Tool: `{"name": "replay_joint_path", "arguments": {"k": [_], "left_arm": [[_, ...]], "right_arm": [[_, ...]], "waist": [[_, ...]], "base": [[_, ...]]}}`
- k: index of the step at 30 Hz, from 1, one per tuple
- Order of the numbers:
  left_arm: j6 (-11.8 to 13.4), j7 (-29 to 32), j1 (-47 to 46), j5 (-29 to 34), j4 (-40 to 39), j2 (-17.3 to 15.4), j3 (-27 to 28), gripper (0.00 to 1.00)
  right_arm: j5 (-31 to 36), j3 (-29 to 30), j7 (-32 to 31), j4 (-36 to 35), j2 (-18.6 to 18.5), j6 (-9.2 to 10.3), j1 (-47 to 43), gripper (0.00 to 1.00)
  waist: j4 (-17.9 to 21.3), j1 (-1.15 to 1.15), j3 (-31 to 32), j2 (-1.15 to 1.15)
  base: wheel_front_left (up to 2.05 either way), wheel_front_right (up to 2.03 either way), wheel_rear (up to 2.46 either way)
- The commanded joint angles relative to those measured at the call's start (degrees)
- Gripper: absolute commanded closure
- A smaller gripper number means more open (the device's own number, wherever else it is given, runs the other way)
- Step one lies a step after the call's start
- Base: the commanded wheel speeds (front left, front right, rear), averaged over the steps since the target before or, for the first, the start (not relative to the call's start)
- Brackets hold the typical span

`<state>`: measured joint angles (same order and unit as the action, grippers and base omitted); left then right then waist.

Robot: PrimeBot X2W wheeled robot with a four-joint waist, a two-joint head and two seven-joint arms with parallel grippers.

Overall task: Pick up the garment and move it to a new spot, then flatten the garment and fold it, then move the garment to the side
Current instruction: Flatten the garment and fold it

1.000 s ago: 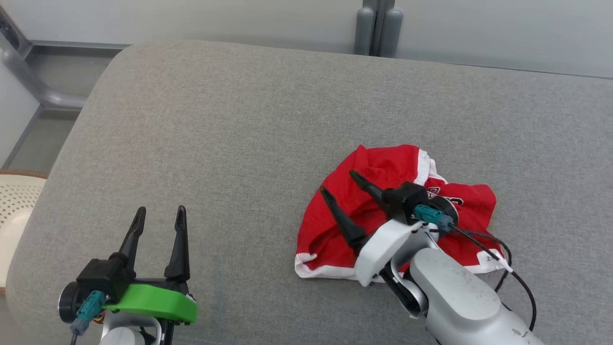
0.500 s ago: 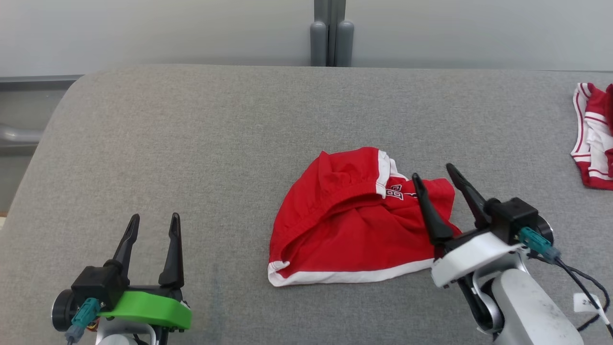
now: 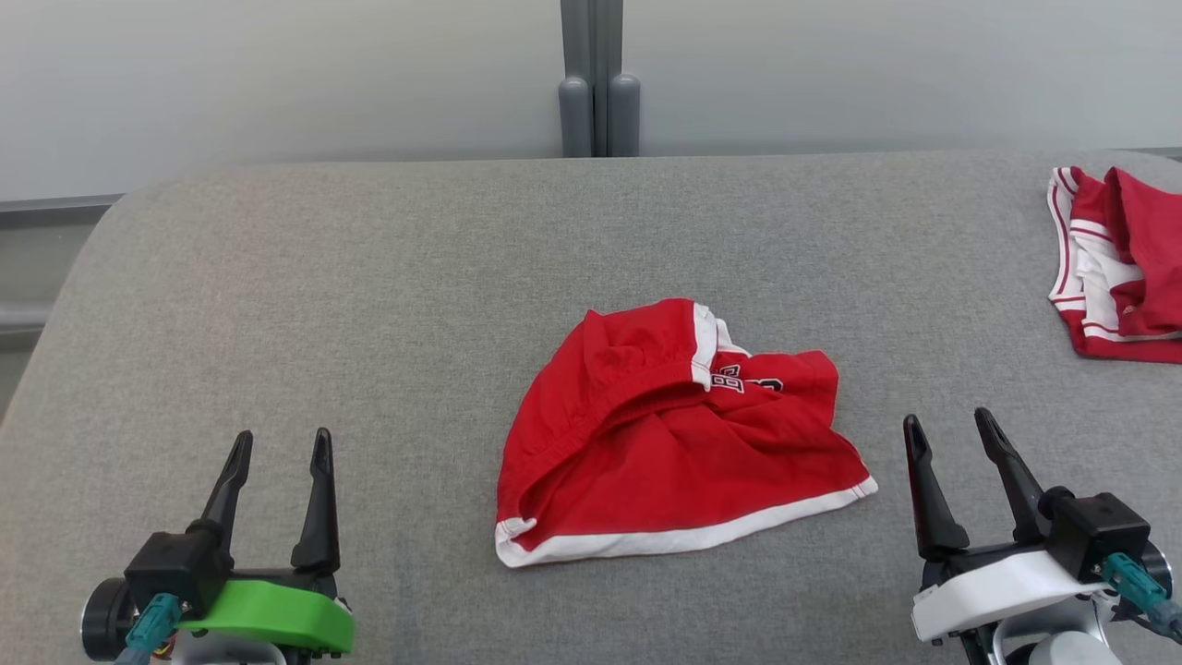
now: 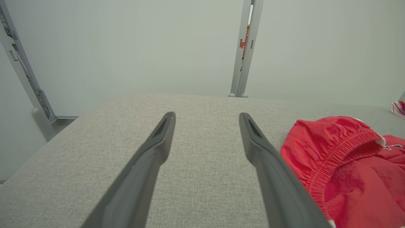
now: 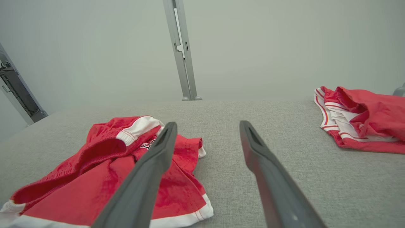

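The grey padded table (image 3: 369, 277) is cut off at both sides. The red garment (image 3: 665, 453) lies crumpled mid-table, its lettering half buried in folds. A second garment (image 3: 1117, 268), far right, is cropped. The left gripper (image 3: 282, 436) and right gripper (image 3: 948, 418) sit near, fingers spread, empty.

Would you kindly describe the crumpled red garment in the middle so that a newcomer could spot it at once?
Start with the broad grey fabric surface. Near its middle, in line with the upright grey post at the back, lie the crumpled red shorts. Unlike the red-and-white garment at the right edge with its thin stripes, they have one plain white hem band and small lettering.
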<state>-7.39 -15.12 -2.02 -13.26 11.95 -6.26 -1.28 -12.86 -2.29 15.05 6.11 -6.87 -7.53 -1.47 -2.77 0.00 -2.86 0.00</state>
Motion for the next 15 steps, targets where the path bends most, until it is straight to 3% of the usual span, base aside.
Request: {"name": "replay_joint_path", "arguments": {"k": [1, 7, 15], "left_arm": [[-0.2, 0.0, 0.7, 0.7, -0.2, -0.2, 0.4, 0.00], [-0.2, 0.0, 0.8, 1.4, -0.4, 0.3, 0.4, 0.00], [-0.2, 0.0, -0.3, 1.4, -0.6, 0.6, -0.4, 0.00]], "right_arm": [[0.6, 0.2, 0.2, 0.1, 0.0, 0.10, -0.7, 0.00], [0.7, -1.0, 0.2, 3.1, -1.2, 0.10, 1.3, 0.00], [-0.2, -4.2, 0.2, 12.1, -3.9, 0.10, 6.0, 0.00]], "waist": [[0.2, 0.00, 0.2, 0.00], [-0.1, 0.00, 0.4, 0.00], [-2.1, 0.00, -0.8, 0.00]], "base": [[0.00, 0.00, 0.00], [0.00, 0.00, 0.00], [0.00, 0.00, 0.00]]}}
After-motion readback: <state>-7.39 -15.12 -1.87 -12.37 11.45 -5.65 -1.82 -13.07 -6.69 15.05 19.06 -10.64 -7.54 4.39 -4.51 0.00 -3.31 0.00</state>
